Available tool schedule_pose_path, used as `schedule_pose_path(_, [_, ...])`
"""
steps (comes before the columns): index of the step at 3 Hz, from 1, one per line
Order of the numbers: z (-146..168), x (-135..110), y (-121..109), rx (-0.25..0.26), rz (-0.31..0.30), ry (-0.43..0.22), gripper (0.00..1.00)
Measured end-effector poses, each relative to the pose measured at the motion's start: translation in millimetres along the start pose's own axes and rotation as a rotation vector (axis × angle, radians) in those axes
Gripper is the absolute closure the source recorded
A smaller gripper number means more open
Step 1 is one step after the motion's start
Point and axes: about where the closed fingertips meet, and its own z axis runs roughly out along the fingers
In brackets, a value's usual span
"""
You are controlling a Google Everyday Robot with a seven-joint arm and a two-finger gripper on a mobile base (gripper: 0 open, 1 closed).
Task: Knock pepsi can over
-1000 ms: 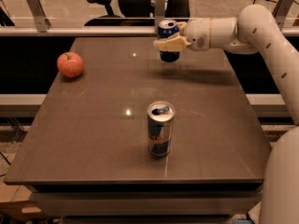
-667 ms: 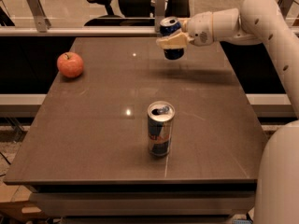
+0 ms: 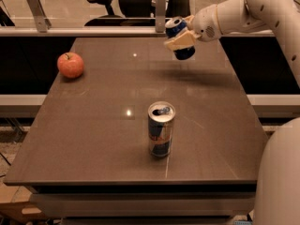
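Pepsi can [image 3: 184, 53]: we saw it dark blue, silver-topped, tilted, raised off the table [image 3: 93, 139] above its far right part.
Tool [image 3: 180, 36]: we found it pinching the pepsi can across its middle.
Writing: we could read none; the slim can [image 3: 161, 130], upright near the front, bore illegible red lettering.
Apple [image 3: 71, 64]: far left.

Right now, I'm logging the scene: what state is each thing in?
pepsi can: tilted, gripped, seemingly off the table.
pincer: shut on the pepsi can.
silver-and-blue can: upright, top opened.
apple: whole, resting on the table.
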Motion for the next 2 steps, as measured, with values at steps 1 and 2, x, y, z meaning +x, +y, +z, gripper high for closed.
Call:
schedule_pose_path(1, [-3.3,6.1,6.7,0.015,-0.022,0.105,1.0])
schedule_pose_path(2, [-3.8,9.2,15.9,0.03,-0.058,0.213,1.0])
